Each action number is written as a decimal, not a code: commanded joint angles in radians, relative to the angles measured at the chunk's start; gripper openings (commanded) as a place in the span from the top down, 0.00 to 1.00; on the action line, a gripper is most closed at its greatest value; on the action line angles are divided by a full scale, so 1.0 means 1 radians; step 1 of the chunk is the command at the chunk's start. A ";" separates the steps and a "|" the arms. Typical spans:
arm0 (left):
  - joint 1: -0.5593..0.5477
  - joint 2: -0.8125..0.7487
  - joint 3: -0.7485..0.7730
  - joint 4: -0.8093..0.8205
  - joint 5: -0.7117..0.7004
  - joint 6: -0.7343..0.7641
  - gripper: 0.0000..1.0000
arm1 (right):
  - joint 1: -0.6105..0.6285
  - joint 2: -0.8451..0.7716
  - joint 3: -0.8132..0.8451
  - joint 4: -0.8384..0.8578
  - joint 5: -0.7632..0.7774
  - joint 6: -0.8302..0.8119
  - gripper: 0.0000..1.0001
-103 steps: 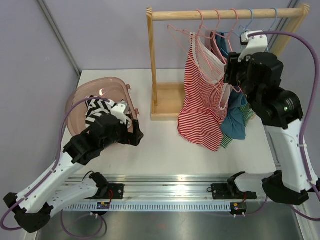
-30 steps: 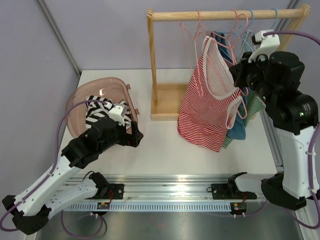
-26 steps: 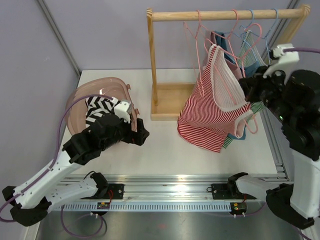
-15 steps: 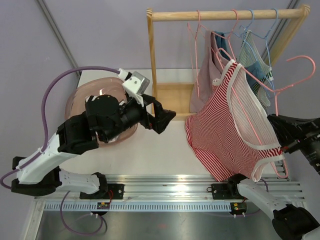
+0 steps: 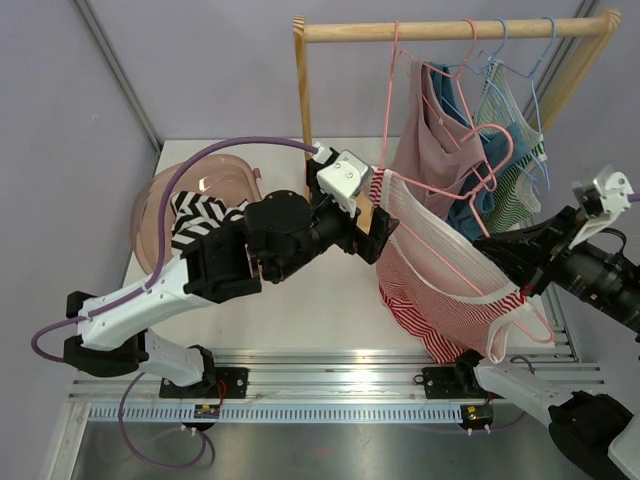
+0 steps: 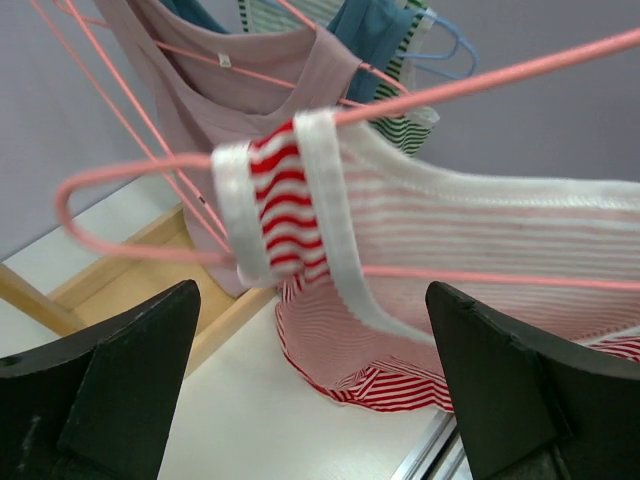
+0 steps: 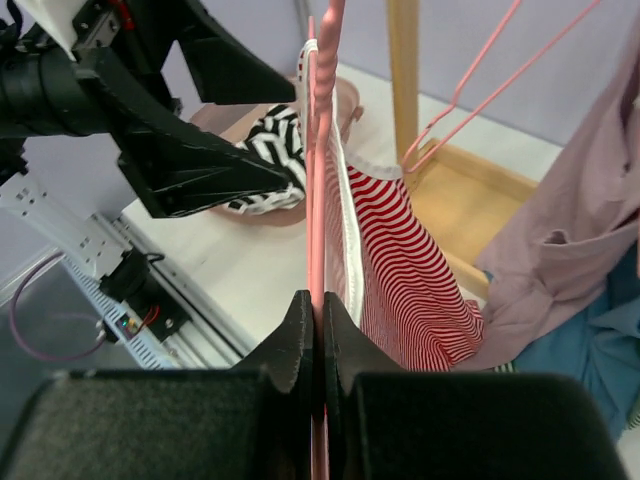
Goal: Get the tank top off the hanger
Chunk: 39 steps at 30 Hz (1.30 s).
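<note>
The red-and-white striped tank top (image 5: 440, 275) hangs on a pink wire hanger (image 5: 543, 336), off the rail and tilted over the table's front right. My right gripper (image 5: 482, 246) is shut on the hanger's wire; in the right wrist view the pink hanger (image 7: 317, 150) runs straight up from the pinched right gripper (image 7: 318, 300), with the tank top (image 7: 410, 270) beside it. My left gripper (image 5: 378, 228) stands open just left of the top's shoulder. In the left wrist view the strap (image 6: 285, 210) wraps the hanger's end (image 6: 130, 170) above the open left gripper (image 6: 312, 330), untouched.
The wooden rack (image 5: 450, 28) stands at the back, with a mauve top (image 5: 430, 130) and blue and green-striped garments (image 5: 510, 110) on hangers. A pink basket (image 5: 160, 195) holding a black-and-white zigzag cloth (image 5: 195, 215) sits at the left. The tank top's hem trails near the front rail (image 5: 330, 375).
My right arm has drawn the hanger and tank top off the rail and down to the front right. My left arm swung from the basket across to the top's shoulder, still open.
</note>
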 commanded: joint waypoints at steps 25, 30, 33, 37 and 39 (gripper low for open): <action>0.276 -0.262 -0.333 0.007 -0.325 -0.249 1.00 | 0.180 0.085 -0.158 0.071 -0.025 -0.050 1.00; 0.457 -0.302 -0.371 -0.108 -0.293 -0.387 1.00 | 0.217 0.073 -0.182 0.074 -0.058 -0.113 1.00; 0.516 -0.313 -0.384 -0.130 -0.242 -0.411 1.00 | 0.217 0.059 -0.184 0.086 -0.089 -0.129 1.00; 0.533 -0.324 -0.401 -0.133 -0.150 -0.420 1.00 | 0.217 0.023 -0.263 0.217 -0.095 -0.114 1.00; 0.531 -0.359 -0.439 -0.084 -0.075 -0.406 1.00 | 0.217 -0.016 -0.396 0.396 -0.085 -0.084 1.00</action>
